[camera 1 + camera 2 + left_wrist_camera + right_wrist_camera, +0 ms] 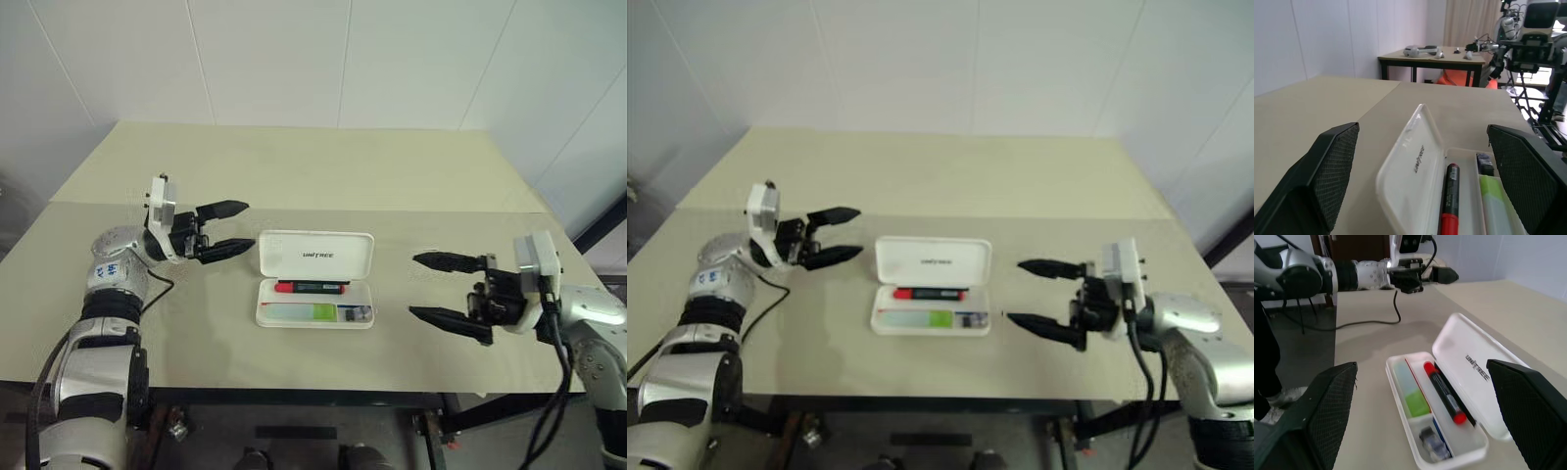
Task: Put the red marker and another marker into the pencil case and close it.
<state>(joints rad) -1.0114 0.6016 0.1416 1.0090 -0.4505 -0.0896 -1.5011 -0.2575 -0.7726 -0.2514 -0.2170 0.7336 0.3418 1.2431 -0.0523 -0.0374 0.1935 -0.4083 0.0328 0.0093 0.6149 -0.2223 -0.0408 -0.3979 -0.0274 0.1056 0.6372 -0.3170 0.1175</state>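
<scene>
The white pencil case (315,255) lies open in the middle of the table, its lid tipped back toward the far side. Inside lie the red marker (312,287), red at both ends and black between, and beside it the light green marker (321,312). My left gripper (248,224) hovers open just left of the lid, pointing at the case. Off to the right of the case, my right gripper (413,286) is open too, pointing back at it. The right wrist view looks down on the red marker (1444,392) and the green marker (1415,401) in the tray.
A small grey-black piece (356,313) sits in the tray's right end. A black cable (162,289) trails over the table by my left arm. The beige table (323,176) stretches back to the white wall. The front edge runs just below the case.
</scene>
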